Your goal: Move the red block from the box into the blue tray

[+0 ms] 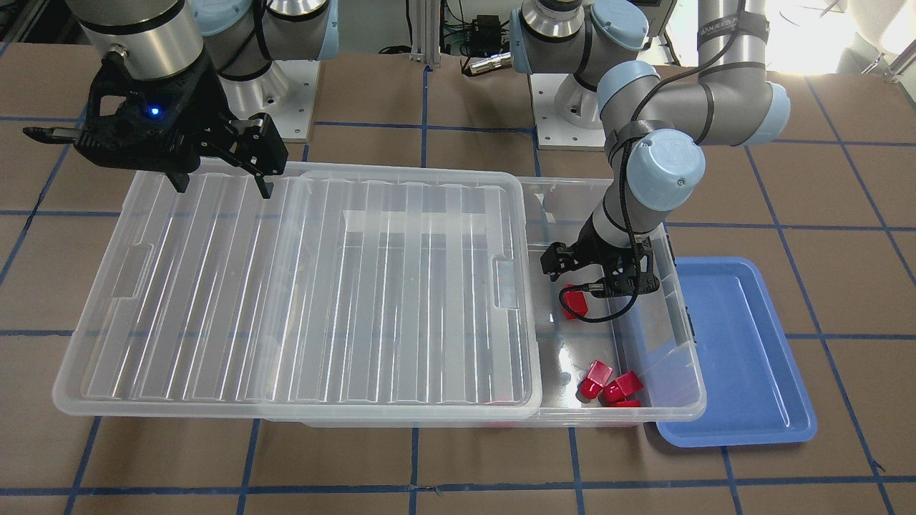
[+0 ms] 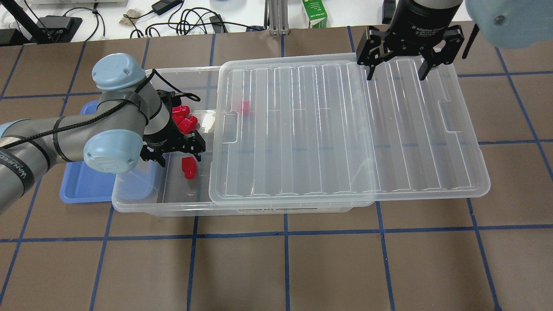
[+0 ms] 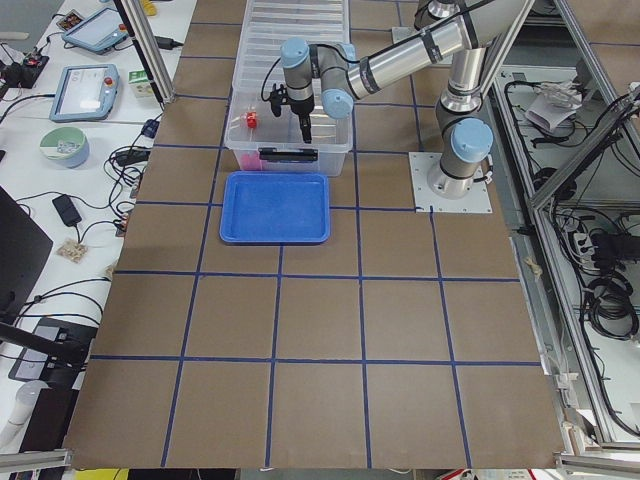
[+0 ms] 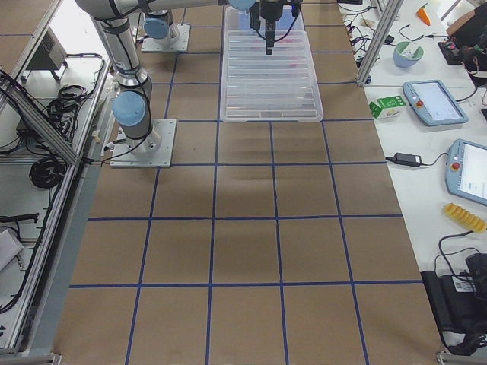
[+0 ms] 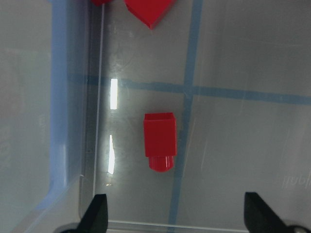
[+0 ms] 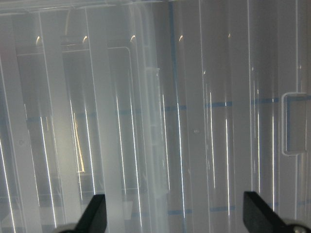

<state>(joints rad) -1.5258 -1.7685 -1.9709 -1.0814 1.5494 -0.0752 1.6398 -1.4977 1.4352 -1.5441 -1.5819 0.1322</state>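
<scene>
The box point(image 2: 173, 208) is a clear bin whose ribbed lid point(image 2: 345, 129) is slid aside, leaving one end uncovered. My left gripper point(image 2: 179, 157) is open and reaches down into that end. A lone red block point(image 5: 159, 141) lies on the box floor just ahead of its fingertips point(image 5: 97, 211), stud toward them, untouched; it also shows in the overhead view point(image 2: 188, 167). More red blocks point(image 2: 183, 119) are piled in the far corner, and one point(image 2: 245, 107) lies under the lid. The blue tray point(image 2: 86, 190) sits beside the box's end. My right gripper point(image 2: 394, 75) is open above the lid.
The lid overhangs the box toward the right arm's side and rests on the box's rim. The box's wall point(image 5: 95, 121) stands between the lone block and the blue tray point(image 1: 737, 357). Cables and a small carton point(image 2: 314, 15) lie beyond the table's far edge.
</scene>
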